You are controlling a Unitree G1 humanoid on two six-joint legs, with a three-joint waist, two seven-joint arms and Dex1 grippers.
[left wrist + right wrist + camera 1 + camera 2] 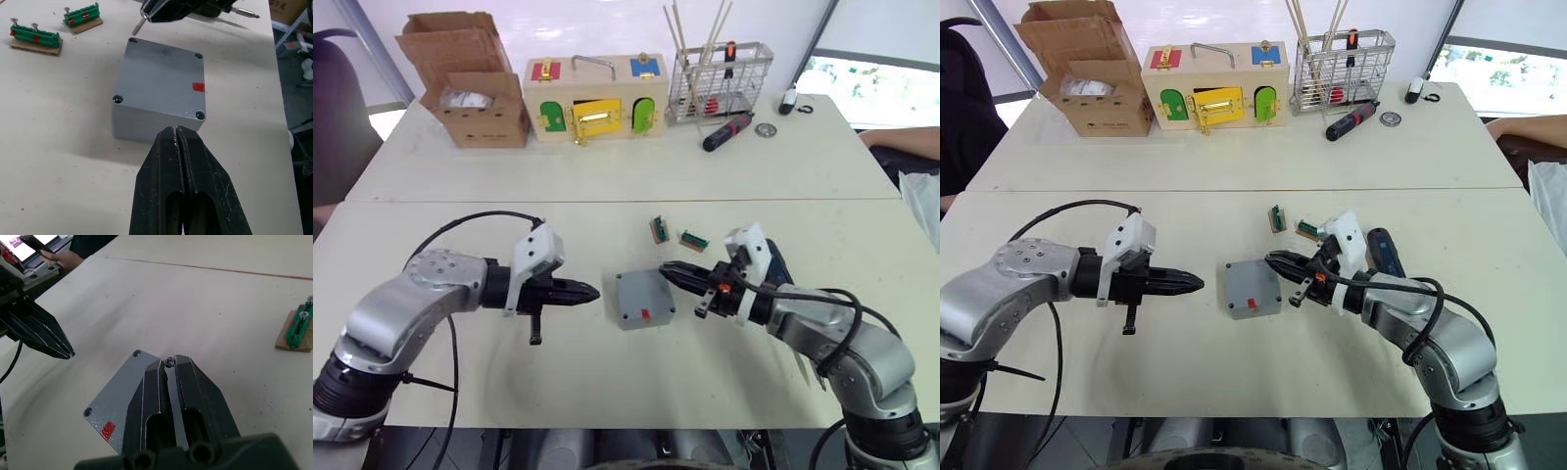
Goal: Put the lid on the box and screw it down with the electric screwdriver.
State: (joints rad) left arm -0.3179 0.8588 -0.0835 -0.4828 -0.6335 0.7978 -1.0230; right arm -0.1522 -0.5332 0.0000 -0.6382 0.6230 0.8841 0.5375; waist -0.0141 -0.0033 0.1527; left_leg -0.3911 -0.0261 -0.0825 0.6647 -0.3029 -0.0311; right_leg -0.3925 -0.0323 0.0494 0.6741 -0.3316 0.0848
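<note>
Looking down from the head, you see the box (644, 299) with the lid (164, 81) seated on it, lying in the middle of the near table (607, 382), between your two grippers. Your left gripper (589, 292) points at its left edge with bare table between them; your right gripper (668, 270) sits over its upper right corner. The electric screwdriver (1386, 252) lies behind your right wrist, and two green screw holders (677, 233) rest just beyond the box.

From your left wrist, the fingers (166, 161) are pressed together on nothing, tips just short of the box's near edge.

From your right wrist, the fingers (188, 382) pinch a small screw (169, 362) at their tips, above the lid's corner.
</note>
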